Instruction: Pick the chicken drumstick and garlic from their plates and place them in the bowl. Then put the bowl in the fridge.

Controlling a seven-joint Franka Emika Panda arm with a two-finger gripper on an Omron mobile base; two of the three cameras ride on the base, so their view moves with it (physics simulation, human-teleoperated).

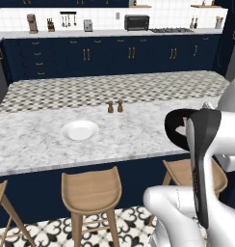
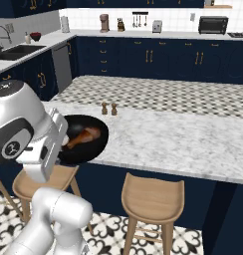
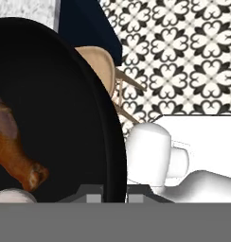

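Black bowl [image 2: 86,139] carried the chicken drumstick [image 2: 83,135] and garlic [image 3: 11,195], fingers [image 3: 94,194] pinching its rim; fridge trip remained.

Even, bright rendered light, faint shadows, no glare; all views slightly soft.

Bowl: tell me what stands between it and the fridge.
The bowl, gripped at its rim by the shut gripper, is lifted partly off the counter edge with the drumstick inside. The fridge can't be told in these views, so the path can't be judged. Stools stand below the bowl.
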